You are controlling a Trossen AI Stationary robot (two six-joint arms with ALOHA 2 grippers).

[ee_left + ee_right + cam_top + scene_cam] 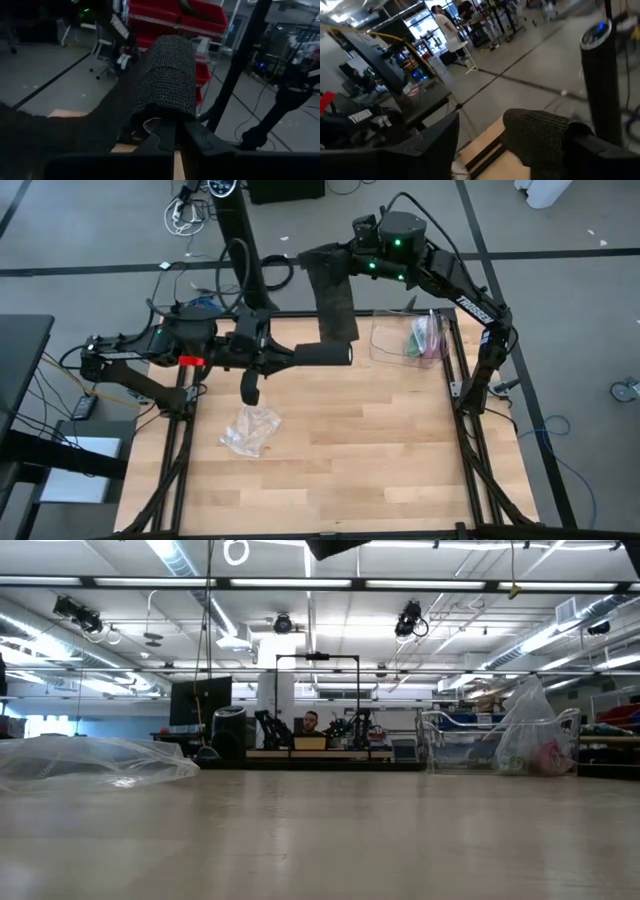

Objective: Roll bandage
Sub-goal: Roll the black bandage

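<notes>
The bandage is dark charcoal fabric, partly wound into a roll (325, 355), shown close up in the left wrist view (167, 75). A wide strip (335, 305) runs from the roll toward the table's far edge. My left gripper (290, 355) is shut on the roll, high above the wooden table. My right gripper (325, 258) stands open at the strip's far end (540, 132), beyond the table's far edge, with its two fingers wide apart. My left gripper (179, 142) pinches the roll's near end (162, 117) between its two fingers. The fingers come level from the table's left, and the roll sticks out ahead of them, level and lifted clear of the table. My right gripper does not pinch the bandage. The strip's free end (545, 125) lies draped against one finger (602, 150), and the other finger (432, 145) stands apart from it.
A crumpled clear plastic bag (248, 428) lies on the table's near left part, also seen in the low view (90, 760). A clear container (405, 340) holding a bag with coloured contents stands at the far right edge. People show in the room beyond.
</notes>
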